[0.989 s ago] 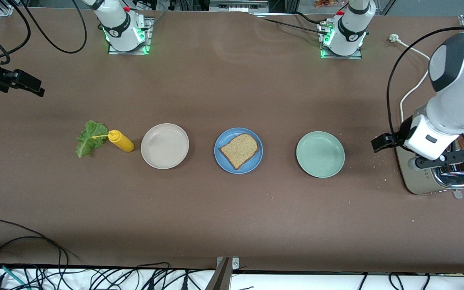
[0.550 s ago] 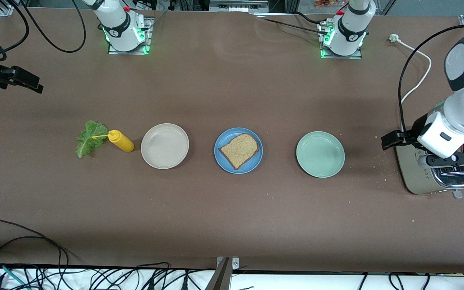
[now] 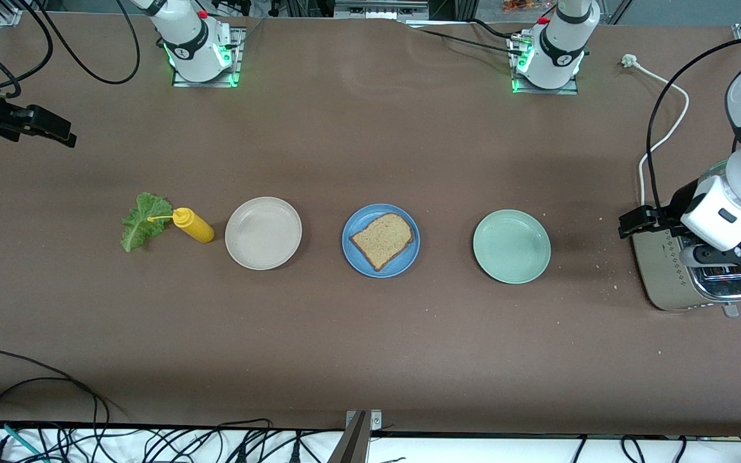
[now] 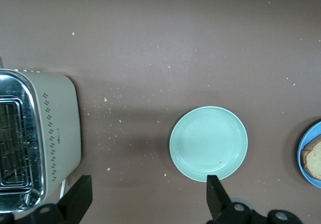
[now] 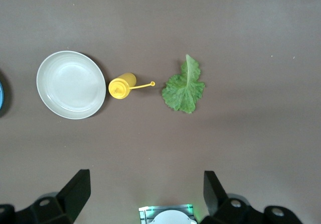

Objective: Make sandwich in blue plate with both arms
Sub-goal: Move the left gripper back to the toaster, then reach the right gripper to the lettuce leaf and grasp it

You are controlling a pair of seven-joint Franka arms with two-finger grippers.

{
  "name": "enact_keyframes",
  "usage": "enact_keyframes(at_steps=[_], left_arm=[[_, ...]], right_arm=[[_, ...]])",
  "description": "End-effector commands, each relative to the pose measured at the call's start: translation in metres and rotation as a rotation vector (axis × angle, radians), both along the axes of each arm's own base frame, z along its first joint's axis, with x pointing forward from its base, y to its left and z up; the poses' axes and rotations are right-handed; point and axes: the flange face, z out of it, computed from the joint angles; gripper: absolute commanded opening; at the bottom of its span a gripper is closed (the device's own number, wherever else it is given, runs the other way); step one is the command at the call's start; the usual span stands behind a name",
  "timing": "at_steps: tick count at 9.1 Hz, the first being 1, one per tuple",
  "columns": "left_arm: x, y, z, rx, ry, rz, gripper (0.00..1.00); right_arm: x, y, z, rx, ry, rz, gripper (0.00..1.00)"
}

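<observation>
From the front view I read the blue plate (image 3: 381, 240) at mid-table with one slice of bread (image 3: 382, 240) lying flat on it, so the sandwich is barely begun, and I judge the lettuce leaf (image 3: 143, 220) comes next. That leaf lies at the right arm's end of the table, just beside the yellow mustard bottle (image 3: 193, 226), with the cream plate (image 3: 263, 233) between bottle and blue plate. The right gripper (image 3: 45, 132) hangs over bare table toward its own end, clearly the nearer hand to the leaf; the left gripper (image 3: 727, 254) is over the toaster (image 3: 698, 273), well apart from it. In the left wrist view I see the fingers (image 4: 216, 200) spread wide and empty, the toaster's slots under one side and the mint plate (image 4: 208, 143) under the other. In the right wrist view the fingers (image 5: 214, 190) are also spread, nothing between them; the leaf's midrib runs roughly crosswise to the line from leaf to bottle, whose nozzle tip (image 5: 152, 84) nearly touches the leaf.
</observation>
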Motion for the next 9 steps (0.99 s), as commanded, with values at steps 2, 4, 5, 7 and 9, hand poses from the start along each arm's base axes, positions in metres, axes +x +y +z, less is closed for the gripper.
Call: enact_keyframes(at_steps=[2,4,5,7,9], left_arm=[[-0.019,0.032,0.025,-0.006,0.014,-0.037,1.0],[-0.019,0.03,0.025,-0.007,0.015,-0.035,1.0],[-0.019,0.029,0.025,-0.008,0.016,-0.036,1.0],[-0.018,0.03,0.022,-0.009,0.019,-0.039,1.0],[-0.017,0.029,0.02,-0.01,0.022,-0.041,1.0]], right_arm=[[0.014,-0.042,-0.078,0.01,0.107,-0.017,1.0],[0.013,-0.098,-0.144,0.008,0.096,-0.064,1.0],[0.015,-0.111,-0.173,0.002,0.097,-0.085,1.0],[0.018,-0.121,-0.239,-0.021,0.074,-0.11,1.0],[0.007,-0.127,-0.296,-0.03,0.05,-0.13,1.0]])
